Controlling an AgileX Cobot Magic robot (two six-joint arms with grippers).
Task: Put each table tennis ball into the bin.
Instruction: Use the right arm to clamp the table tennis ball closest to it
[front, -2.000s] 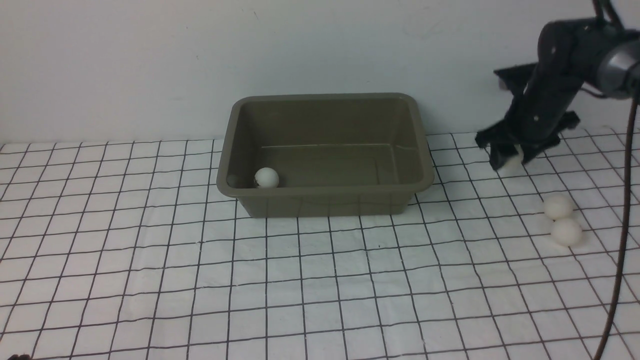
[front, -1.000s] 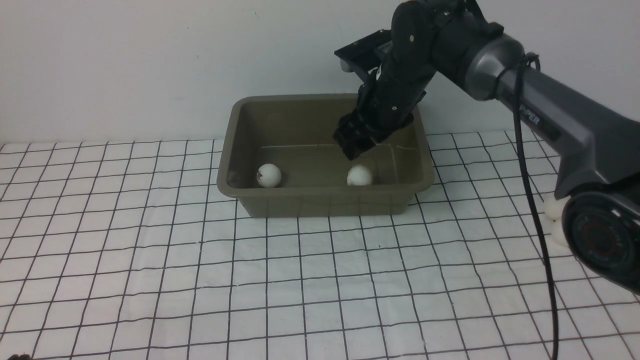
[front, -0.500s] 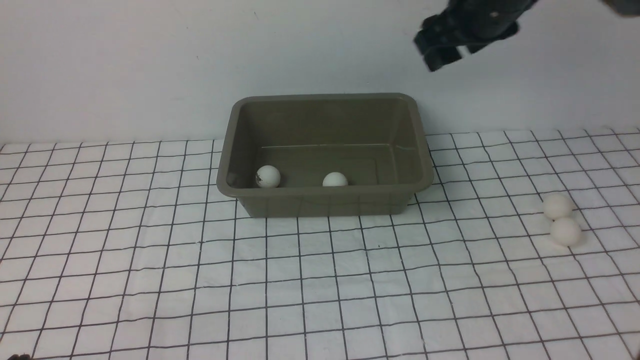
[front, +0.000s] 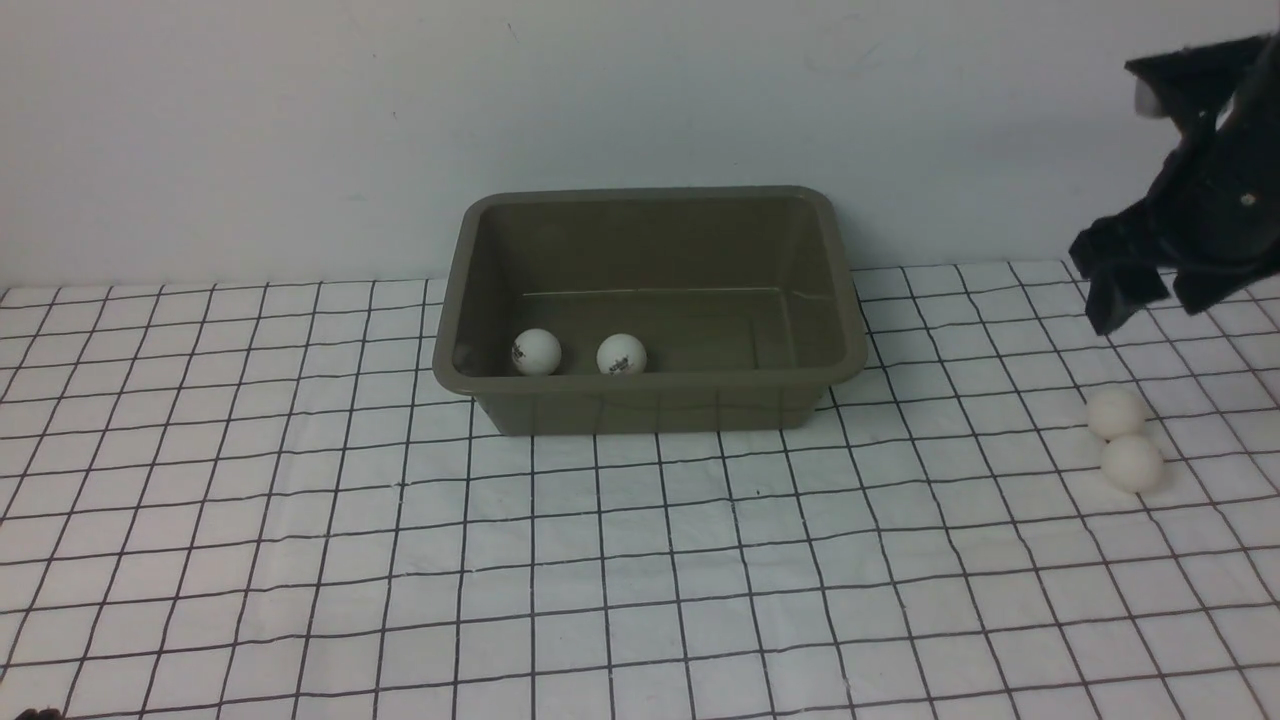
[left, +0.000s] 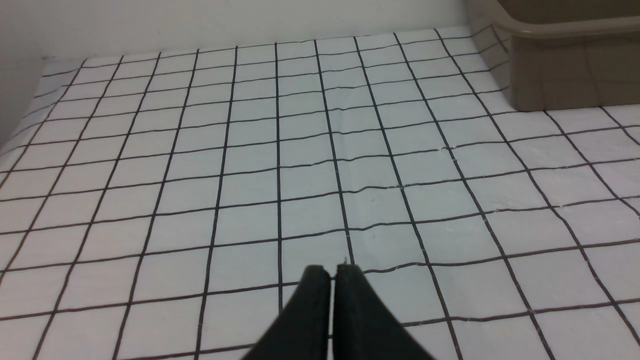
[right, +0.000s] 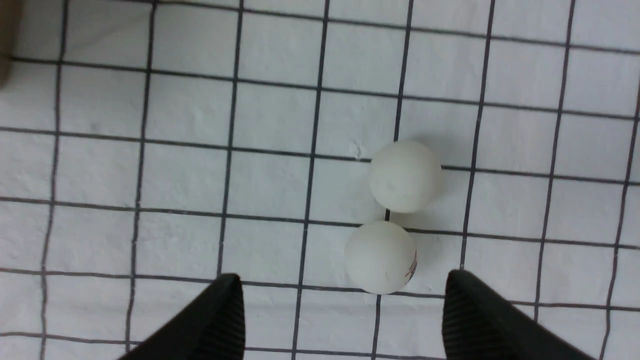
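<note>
Left jaws: you see them pressed together with nothing between, low over the bare grid on the robot's left.
Tabletop (front: 600, 600): a white cloth with black grid lines carries everything.
Loose pair: the near ball (front: 1133, 463) and the far ball (front: 1116, 413) lie close together on the cloth at your far right, lined up roughly near to far. They are round, so neither has a long axis.
Right jaws: spread wide and empty, hanging in the air above the pair. In the right wrist view both balls lie just past the tips, within the width of the gap, untouched.
Binned pair: the left ball (front: 536, 352) and the right ball (front: 621, 354) rest apart by the front wall, dark prints facing you.
Bin (front: 650, 405): upright, mouth up, long axis left to right, close to the back wall.
</note>
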